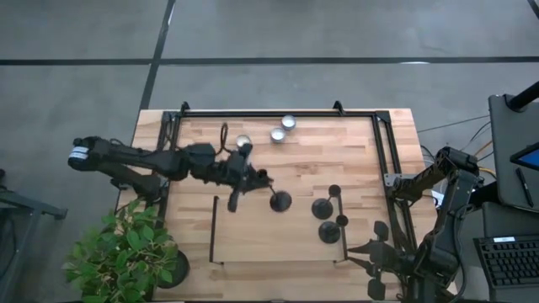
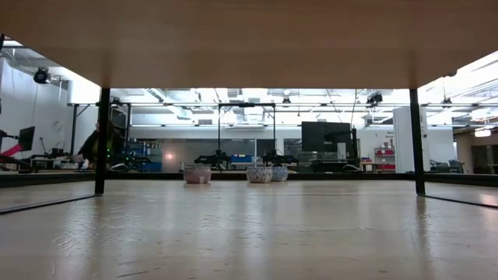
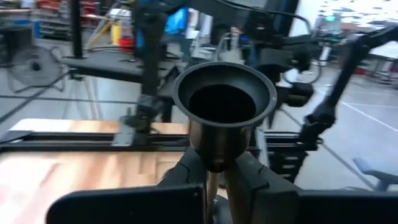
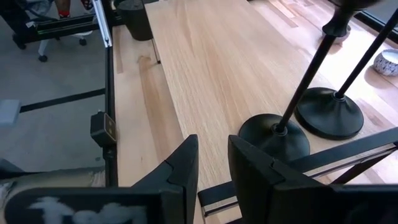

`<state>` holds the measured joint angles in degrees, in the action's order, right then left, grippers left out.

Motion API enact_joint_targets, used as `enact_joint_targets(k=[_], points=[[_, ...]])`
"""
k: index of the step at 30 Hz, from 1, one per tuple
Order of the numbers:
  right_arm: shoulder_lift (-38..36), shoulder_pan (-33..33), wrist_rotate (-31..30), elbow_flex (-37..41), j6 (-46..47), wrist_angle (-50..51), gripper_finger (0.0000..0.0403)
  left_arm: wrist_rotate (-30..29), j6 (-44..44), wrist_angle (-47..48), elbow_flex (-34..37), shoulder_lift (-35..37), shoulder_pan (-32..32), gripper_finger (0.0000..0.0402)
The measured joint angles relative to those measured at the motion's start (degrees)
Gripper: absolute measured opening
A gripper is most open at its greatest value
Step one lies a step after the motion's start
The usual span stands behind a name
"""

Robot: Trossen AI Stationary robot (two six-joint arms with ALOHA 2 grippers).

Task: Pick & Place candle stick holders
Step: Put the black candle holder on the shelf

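The left hand (image 1: pixel 253 175) had closed on the thin stem of one candle stick holder (image 1: pixel 278 200), whose round base showed just beyond the fingers on the wooden surface (image 1: pixel 253 236); in the left wrist view its top cup (image 3: pixel 224 102) rose directly above the clamped fingers (image 3: pixel 249 174), mouth open toward the camera, so the long axis ran up out of the grip. Two more holders (image 1: pixel 328 220) stood upright, well off toward the right arm, stems vertical and bases flat (seen close in the right wrist view). Three tealight candles (image 1: pixel 278 133) sat in silver cups just past the left hand. The right hand (image 4: pixel 211 165) waited off the surface edge, fingers narrowly parted and holding nothing.
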<state>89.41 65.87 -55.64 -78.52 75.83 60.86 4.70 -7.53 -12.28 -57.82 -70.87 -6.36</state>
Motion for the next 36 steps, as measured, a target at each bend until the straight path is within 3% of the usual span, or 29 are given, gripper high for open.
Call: enact_joint_targets(k=[10, 17, 24, 36], points=[[0.0, 0.02, 0.02, 0.0, 0.0, 0.09, 0.0068, 0.2, -1.11, -8.76, -0.56, -8.63, -4.17, 0.0018], [0.0, 0.02, 0.07, 0.0, 0.0, 0.11, 0.0076, 4.81, -0.75, -6.2, -8.17, -16.47, -5.88, 0.0023], [0.0, 0.02, 0.11, 0.02, 0.0, 0.07, 0.0081, 4.42, 3.45, 0.16, -15.47, -23.3, -7.38, 0.0024], [0.11, 0.02, 0.11, 0.1, -0.01, 0.02, 0.0063, 4.64, 7.9, 0.03, -18.47, -26.92, -7.73, 0.0025]])
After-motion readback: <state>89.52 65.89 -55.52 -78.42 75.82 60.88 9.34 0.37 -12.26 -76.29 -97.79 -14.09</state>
